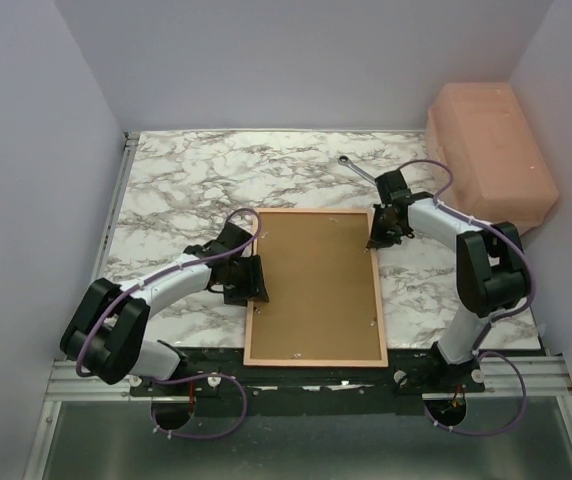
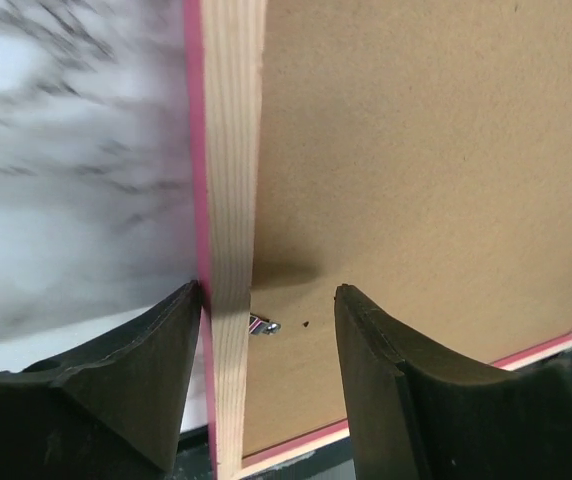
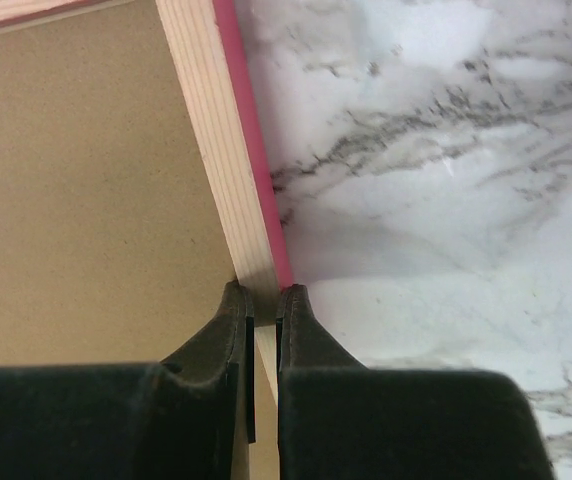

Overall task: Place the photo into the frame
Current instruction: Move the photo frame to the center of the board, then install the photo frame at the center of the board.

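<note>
The frame [image 1: 313, 360] lies face down on the marble table, pale wood reverse up, with a pink outer edge. The brown fibreboard backing panel [image 1: 316, 285] fills it. The photo is hidden. My left gripper [image 1: 256, 280] is open and straddles the frame's left rail [image 2: 229, 180]: one finger rests against the pink edge, the other stands over the backing panel [image 2: 426, 170]. My right gripper [image 1: 376, 238] is shut on the frame's right rail [image 3: 216, 150] near the far corner, its fingertips [image 3: 236, 305] resting on top of the wood.
A salmon-pink box [image 1: 491, 150] stands at the back right. A metal tool [image 1: 358, 168] lies on the table behind the frame. A small metal clip [image 2: 263, 324] sits on the backing panel by the left rail. The frame's near rail reaches the table's front edge.
</note>
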Robot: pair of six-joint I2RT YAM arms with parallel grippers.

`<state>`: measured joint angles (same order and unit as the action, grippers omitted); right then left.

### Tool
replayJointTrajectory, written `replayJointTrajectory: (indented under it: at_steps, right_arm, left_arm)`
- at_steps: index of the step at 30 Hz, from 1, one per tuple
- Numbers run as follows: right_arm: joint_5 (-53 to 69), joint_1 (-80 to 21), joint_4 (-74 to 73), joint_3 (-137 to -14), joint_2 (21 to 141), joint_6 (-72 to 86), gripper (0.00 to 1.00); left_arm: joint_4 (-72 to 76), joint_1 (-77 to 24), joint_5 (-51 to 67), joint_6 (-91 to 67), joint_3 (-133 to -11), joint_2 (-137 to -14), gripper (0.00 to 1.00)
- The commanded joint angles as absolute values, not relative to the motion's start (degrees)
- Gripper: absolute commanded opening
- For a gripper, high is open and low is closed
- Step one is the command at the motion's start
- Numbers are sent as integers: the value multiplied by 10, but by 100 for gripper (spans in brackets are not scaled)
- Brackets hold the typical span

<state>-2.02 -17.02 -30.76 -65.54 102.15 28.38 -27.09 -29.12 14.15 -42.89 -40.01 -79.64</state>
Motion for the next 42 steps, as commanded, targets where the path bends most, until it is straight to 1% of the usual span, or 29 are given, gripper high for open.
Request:
replayJointTrajectory:
  at_steps: [1,2,3,6,7,9,11,13,18,20,26,32,37,42]
  right_arm:
    - [22,-170,-378,-616,983,325,1]
    - [29,-170,-379,-606,972,331,2]
    - [30,-170,-382,-598,965,341,4]
    - [27,-170,-387,-583,951,356,13]
    - [25,-170,-390,-584,951,358,26]
    - [37,-170,-393,-591,956,358,41]
    - [41,-170,-397,-603,964,356,57]
    - [36,-170,-402,-615,973,356,68]
    - [47,-167,-407,-642,995,346,88]
    - [51,-164,-409,-653,1006,340,90]
    - [68,-154,-415,-673,1035,331,90]
    - [79,-145,-414,-672,1038,325,90]
    - [88,-142,-409,-659,1035,323,89]
    - [97,-141,-402,-650,1036,322,89]
  left_arm:
    - [-264,-355,214,-487,-394,-756,55]
    - [-266,-365,214,-492,-390,-744,55]
    - [-272,-370,209,-495,-387,-734,58]
    - [-312,-369,168,-494,-389,-701,69]
    - [-336,-368,143,-488,-398,-698,71]
    - [-367,-356,117,-470,-420,-703,73]
    - [-384,-335,112,-450,-443,-721,74]
    - [-392,-311,113,-431,-466,-741,74]
    - [-380,-256,129,-380,-540,-814,73]
    - [-388,-248,118,-360,-583,-853,73]
    - [-407,-236,83,-335,-697,-966,72]
    - [-427,-236,49,-319,-794,-1058,67]
    - [-450,-237,33,-304,-844,-1119,61]
    - [-458,-238,23,-301,-857,-1149,59]
